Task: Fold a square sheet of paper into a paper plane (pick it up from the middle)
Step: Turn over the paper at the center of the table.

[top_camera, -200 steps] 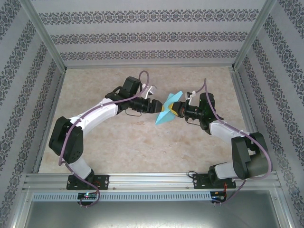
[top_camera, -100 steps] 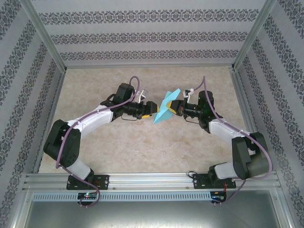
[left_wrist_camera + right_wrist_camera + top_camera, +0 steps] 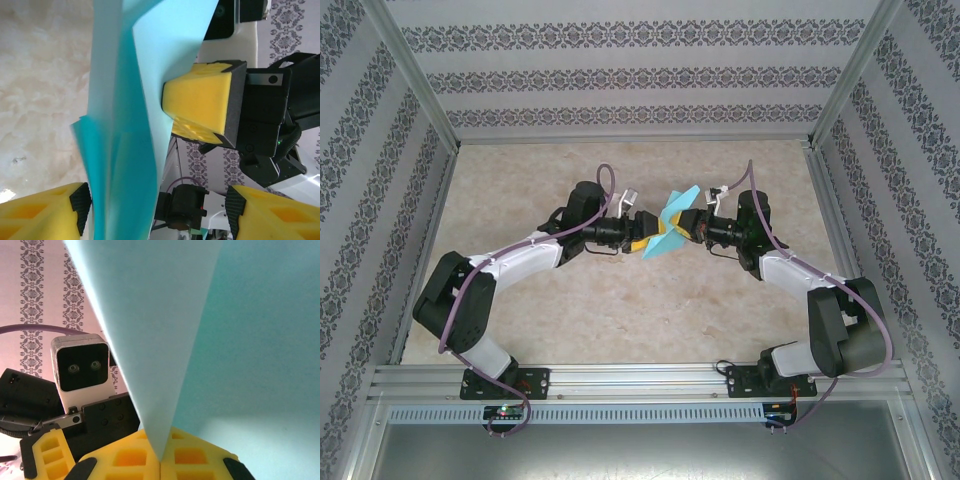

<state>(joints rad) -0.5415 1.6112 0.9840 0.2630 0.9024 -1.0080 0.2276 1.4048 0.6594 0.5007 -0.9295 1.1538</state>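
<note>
The square sheet of paper (image 3: pixel 673 213), turquoise and folded into pointed layers, hangs above the middle of the table. My right gripper (image 3: pixel 687 227) is shut on it. In the right wrist view the crease (image 3: pixel 165 405) runs down into the closed yellow pads (image 3: pixel 135 460). My left gripper (image 3: pixel 642 233) faces it from the left and is open. In the left wrist view the paper (image 3: pixel 120 125) stands between the spread fingers (image 3: pixel 45 212), close to the left pad, and the right arm's yellow fingers (image 3: pixel 202 107) pinch it beyond.
The marble tabletop (image 3: pixel 620 310) lies below both arms. Patterned walls (image 3: pixel 620 75) and metal frame posts (image 3: pixel 420 90) close in the back and sides. The left wrist camera housing (image 3: pixel 82 367) sits close behind the paper.
The left arm has barely shifted, and its open fingers now straddle the paper's left edge. The right gripper has kept its hold and shifted the paper slightly up and left.
</note>
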